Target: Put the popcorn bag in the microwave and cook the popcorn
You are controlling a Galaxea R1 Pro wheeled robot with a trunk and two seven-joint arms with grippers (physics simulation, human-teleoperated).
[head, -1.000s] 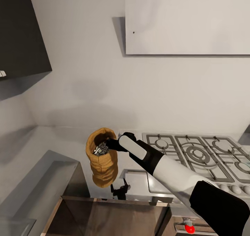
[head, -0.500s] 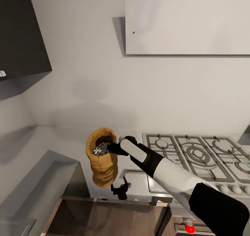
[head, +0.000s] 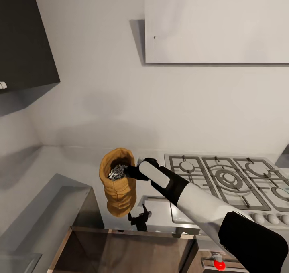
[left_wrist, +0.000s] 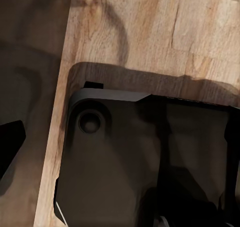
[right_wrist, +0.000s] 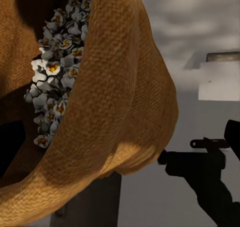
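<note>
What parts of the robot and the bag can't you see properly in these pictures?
- Right gripper: in the head view its fingertips go inside the popcorn bag, whose rolled rim hides them.
- Popcorn: in the right wrist view the bag's wall covers most of it.
- Bag bottom: cut off by the right wrist view's edge.
- Left gripper: in the left wrist view, too dark to tell whether it is open or shut.

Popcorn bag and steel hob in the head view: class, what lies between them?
The right arm's gripper lies between them, its fingers open at the popcorn bag's rim, with the hob beyond.
</note>
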